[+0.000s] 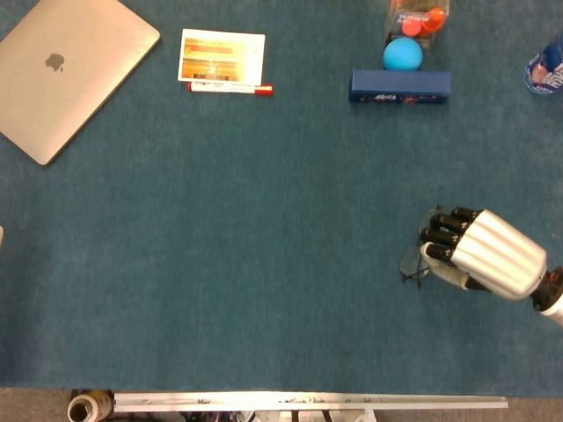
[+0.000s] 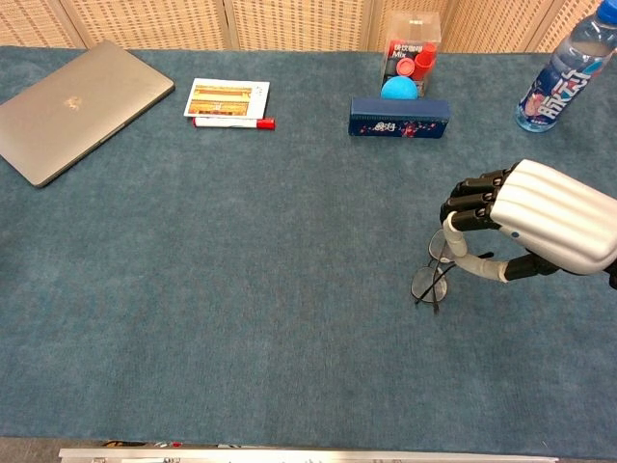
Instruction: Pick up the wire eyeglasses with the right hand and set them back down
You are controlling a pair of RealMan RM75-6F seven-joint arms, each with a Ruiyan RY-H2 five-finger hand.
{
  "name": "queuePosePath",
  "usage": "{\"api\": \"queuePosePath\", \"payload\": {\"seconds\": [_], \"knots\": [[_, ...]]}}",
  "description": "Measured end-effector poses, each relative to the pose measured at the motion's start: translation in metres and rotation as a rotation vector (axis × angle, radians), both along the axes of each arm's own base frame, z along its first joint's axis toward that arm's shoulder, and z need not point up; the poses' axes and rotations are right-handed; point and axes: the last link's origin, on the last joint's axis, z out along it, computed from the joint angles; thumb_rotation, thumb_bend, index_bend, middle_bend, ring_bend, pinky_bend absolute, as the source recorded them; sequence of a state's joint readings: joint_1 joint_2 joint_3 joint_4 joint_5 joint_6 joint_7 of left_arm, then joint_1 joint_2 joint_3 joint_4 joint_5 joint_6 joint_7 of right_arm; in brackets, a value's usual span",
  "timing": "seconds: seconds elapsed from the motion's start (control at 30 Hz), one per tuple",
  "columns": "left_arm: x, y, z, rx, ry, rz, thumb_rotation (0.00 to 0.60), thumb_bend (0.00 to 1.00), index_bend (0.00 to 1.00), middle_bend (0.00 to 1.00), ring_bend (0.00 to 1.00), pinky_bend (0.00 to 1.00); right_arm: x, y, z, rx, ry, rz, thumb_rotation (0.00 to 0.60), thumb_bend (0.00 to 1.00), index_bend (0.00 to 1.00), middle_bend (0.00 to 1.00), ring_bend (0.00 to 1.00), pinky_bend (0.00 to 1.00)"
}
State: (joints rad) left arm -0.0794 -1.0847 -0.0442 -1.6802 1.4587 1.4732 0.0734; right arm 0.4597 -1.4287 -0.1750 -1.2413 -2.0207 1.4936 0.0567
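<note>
The wire eyeglasses [image 2: 430, 279] lie on the blue cloth at the right, thin dark rims with clear lenses, also seen in the head view as eyeglasses [image 1: 413, 261]. My right hand [image 2: 540, 228] hovers just to their right, silver back up, dark fingers [image 2: 472, 200] bent downward and the thumb [image 2: 461, 262] stretched out beneath them, close to the frame. Nothing sits between thumb and fingers. In the head view the right hand [image 1: 482, 253] borders the glasses' right side. My left hand shows in neither view.
At the far edge stand a dark blue box [image 2: 399, 117], a blue ball [image 2: 399, 88] and a clear box with red caps [image 2: 415, 48]. A water bottle [image 2: 559, 79] is far right. A laptop [image 2: 79, 104], card [image 2: 227, 97] and red marker [image 2: 233, 122] lie far left.
</note>
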Motion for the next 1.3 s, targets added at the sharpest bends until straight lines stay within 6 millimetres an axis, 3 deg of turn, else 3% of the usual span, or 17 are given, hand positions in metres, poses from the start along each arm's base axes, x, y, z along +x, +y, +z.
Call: {"api": "queuePosePath", "payload": {"seconds": [0.43, 1.3], "knots": [[0.0, 0.0, 0.0, -0.006, 0.0, 0.0, 0.6, 0.28, 0.53, 0.55, 0.42, 0.59, -0.012, -0.021, -0.014, -0.016, 0.0, -0.092, 0.6, 0.3, 0.61, 0.56, 0.43, 0.6], [0.0, -0.001, 0.001, -0.004, -0.003, -0.002, 0.6, 0.28, 0.53, 0.55, 0.42, 0.59, -0.028, -0.038, -0.035, -0.06, 0.02, -0.145, 0.6, 0.3, 0.61, 0.56, 0.43, 0.6]]}}
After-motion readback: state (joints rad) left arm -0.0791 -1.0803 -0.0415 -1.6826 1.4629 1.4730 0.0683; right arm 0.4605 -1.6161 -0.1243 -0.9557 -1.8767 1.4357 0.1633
